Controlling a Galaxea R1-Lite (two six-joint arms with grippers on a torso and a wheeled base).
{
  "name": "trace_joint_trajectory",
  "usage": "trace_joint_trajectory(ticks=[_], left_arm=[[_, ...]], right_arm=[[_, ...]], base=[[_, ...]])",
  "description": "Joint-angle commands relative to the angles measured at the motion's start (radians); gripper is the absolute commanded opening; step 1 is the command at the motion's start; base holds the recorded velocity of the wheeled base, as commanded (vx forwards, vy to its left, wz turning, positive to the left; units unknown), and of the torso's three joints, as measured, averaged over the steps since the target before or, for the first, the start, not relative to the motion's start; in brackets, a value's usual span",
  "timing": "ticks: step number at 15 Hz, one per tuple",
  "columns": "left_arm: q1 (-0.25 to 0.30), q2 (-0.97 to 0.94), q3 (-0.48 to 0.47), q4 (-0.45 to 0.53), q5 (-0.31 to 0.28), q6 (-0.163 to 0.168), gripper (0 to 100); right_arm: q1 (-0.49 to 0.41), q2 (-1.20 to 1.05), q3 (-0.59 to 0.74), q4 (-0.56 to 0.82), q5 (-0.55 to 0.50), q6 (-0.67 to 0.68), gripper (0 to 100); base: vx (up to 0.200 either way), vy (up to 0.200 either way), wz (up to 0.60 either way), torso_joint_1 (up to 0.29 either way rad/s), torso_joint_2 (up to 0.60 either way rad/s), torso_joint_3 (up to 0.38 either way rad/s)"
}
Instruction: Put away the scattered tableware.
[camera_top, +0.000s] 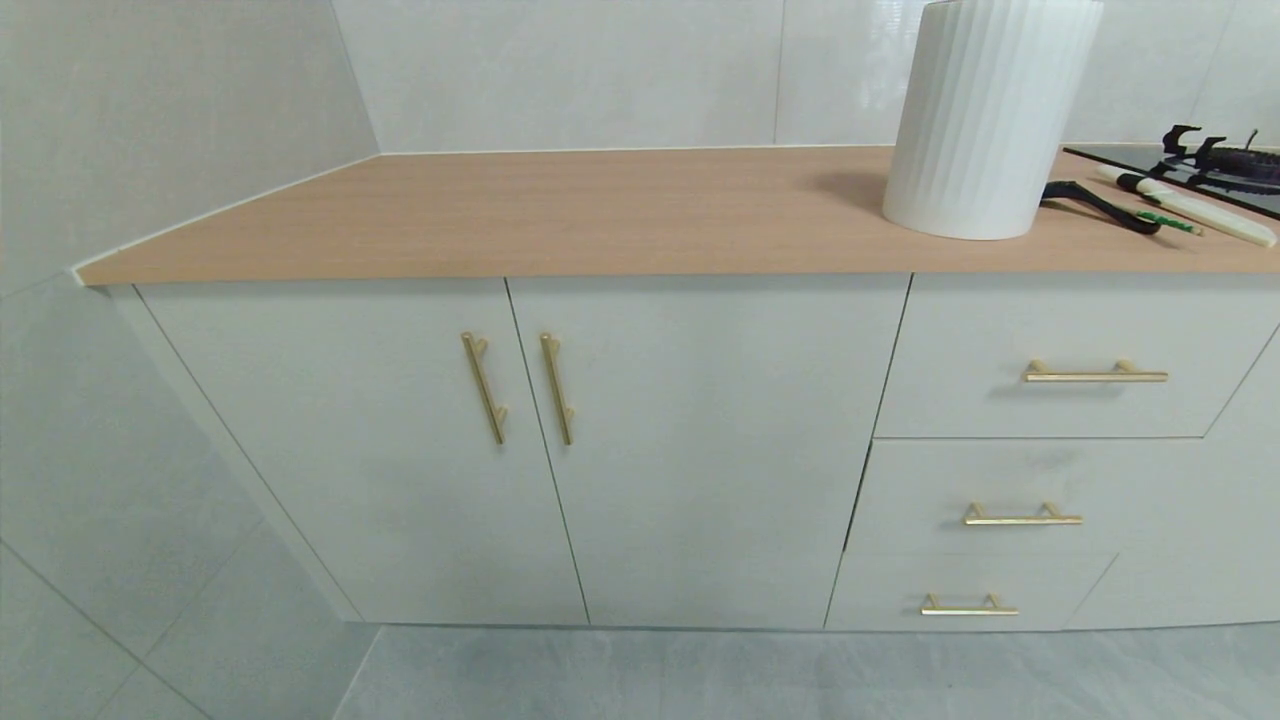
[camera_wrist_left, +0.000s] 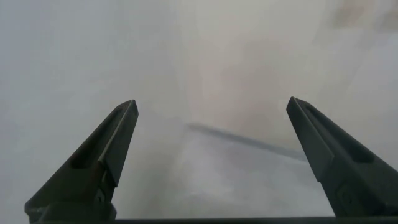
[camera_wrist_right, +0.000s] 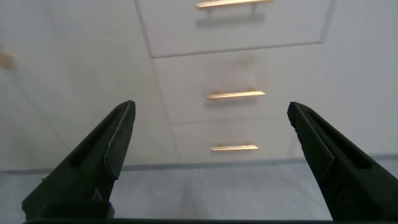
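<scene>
Fingers (camera_wrist_left: 112, 146) spread wide on the left gripper (camera_wrist_left: 212, 106), nothing between them. Right gripper (camera_wrist_right: 211, 109) is the same, wide open and empty, facing the drawers (camera_wrist_right: 249, 71). Tableware sits at upper right of the head view: black-handled utensil (camera_top: 1098, 203) and white-handled utensil (camera_top: 1195, 207) lie on the countertop (camera_top: 500, 215), near the ribbed white container (camera_top: 985, 120). My read: task barely started, nothing stowed, every pick left.
</scene>
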Motion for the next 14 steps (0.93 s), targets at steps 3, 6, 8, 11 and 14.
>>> trace_joint_trajectory(ticks=[3,6,8,11,14], left_arm=[[-0.002,-0.016,0.016,-0.021,-0.219,-0.008,100],[-0.003,-0.014,0.059,-0.073,-0.222,-0.03,100],[-0.003,-0.014,0.059,-0.075,-0.222,-0.025,100],[-0.003,-0.014,0.06,-0.075,-0.223,-0.022,100],[-0.003,-0.014,0.06,-0.075,-0.223,-0.004,100]], right_arm=[[0.0,-0.002,0.018,-0.003,0.027,-0.03,100],[0.0,-0.002,0.018,-0.001,0.056,-0.086,100],[-0.003,-0.002,0.026,0.016,-0.045,-0.099,100],[-0.003,-0.001,0.026,0.029,-0.087,-0.097,100],[-0.003,-0.002,0.026,0.029,-0.084,-0.094,100]], base=[[0.0,0.0,0.0,0.0,0.0,0.0],[0.0,0.0,0.0,0.0,0.0,0.0],[0.0,0.0,0.0,0.0,0.0,0.0],[0.0,0.0,0.0,0.0,0.0,0.0],[0.0,0.0,0.0,0.0,0.0,0.0]])
